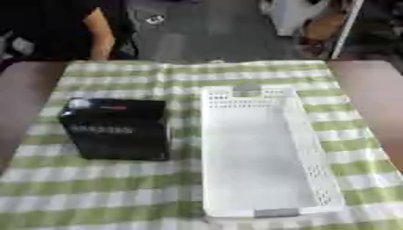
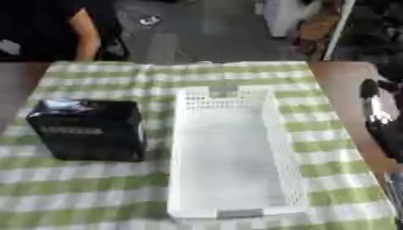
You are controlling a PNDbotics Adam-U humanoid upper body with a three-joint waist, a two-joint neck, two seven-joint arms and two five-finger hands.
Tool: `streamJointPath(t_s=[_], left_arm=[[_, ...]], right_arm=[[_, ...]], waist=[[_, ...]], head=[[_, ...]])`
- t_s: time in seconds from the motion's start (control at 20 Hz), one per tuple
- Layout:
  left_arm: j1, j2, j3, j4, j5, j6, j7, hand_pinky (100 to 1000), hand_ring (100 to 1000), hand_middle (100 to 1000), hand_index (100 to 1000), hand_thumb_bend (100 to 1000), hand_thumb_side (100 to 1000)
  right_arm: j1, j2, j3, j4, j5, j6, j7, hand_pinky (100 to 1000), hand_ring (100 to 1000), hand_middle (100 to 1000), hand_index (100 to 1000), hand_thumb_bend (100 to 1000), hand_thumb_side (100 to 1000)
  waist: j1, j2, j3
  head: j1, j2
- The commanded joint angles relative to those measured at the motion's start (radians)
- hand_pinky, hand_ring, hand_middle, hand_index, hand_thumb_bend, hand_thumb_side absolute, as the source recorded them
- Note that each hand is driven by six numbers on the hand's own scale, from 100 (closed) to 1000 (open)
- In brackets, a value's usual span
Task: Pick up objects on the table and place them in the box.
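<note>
A black box-shaped pack (image 1: 118,130) with pale lettering on its front and a small red mark on top stands on the left of the checked cloth. Just to its right, a small gap away, lies a long white perforated basket (image 1: 256,152) with nothing inside it. My right hand (image 2: 381,123) shows only in the right eye view, at the right edge over the bare brown table. Its fingers point upward and hold nothing, well apart from the basket. My left hand appears in neither view.
A green and white checked cloth (image 1: 110,188) covers the middle of the table, with brown tabletop (image 1: 370,94) bare on both sides. Beyond the far edge is grey floor with furniture and clutter (image 1: 315,22).
</note>
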State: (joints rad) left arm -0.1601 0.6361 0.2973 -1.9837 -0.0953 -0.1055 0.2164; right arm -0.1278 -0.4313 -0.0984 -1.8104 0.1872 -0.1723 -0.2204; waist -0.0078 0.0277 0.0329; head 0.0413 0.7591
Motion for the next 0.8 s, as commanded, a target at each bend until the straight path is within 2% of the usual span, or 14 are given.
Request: streamJointPath(t_s=[0.05,0.5,0.6,0.65,0.75,0.8], left_arm=[[-0.007,0.013,0.008,-0.016,0.002,0.005,-0.010,482,670,822,846,648,847],[-0.012,0.016,0.000,-0.016,0.000,0.014,-0.031,481,665,820,846,648,849],[-0.011,0.021,-0.003,-0.016,-0.002,0.012,-0.038,484,663,819,846,673,837],[-0.008,0.028,-0.006,-0.016,-0.006,0.012,-0.046,484,658,811,845,713,820],[0.000,0.057,-0.016,-0.016,-0.031,0.018,-0.080,510,664,815,847,881,748],[0.011,0.097,-0.029,-0.016,-0.060,0.023,-0.115,532,673,819,851,925,740]], right_arm=[[-0.007,-0.014,-0.010,-0.010,-0.002,-0.002,0.000,837,860,789,920,338,637],[-0.011,-0.013,-0.011,-0.009,-0.005,-0.004,0.000,837,860,789,920,338,637],[-0.011,-0.013,-0.011,-0.009,-0.005,-0.004,-0.001,838,860,789,920,338,637],[-0.010,-0.012,-0.011,-0.009,-0.005,-0.004,0.000,838,860,789,920,338,637],[-0.010,-0.013,-0.010,-0.009,-0.005,-0.004,0.000,838,860,789,920,338,636],[-0.010,-0.015,-0.010,-0.009,-0.005,-0.004,0.001,838,860,789,920,339,636]], waist=[[0.002,-0.006,-0.002],[-0.001,0.000,-0.002],[0.000,0.000,-0.003],[0.000,0.000,-0.004],[0.001,0.000,-0.005],[0.004,0.000,-0.007]], head=[[0.032,0.010],[0.015,0.011],[0.013,0.011],[0.011,0.011],[0.008,0.011],[0.006,0.011]])
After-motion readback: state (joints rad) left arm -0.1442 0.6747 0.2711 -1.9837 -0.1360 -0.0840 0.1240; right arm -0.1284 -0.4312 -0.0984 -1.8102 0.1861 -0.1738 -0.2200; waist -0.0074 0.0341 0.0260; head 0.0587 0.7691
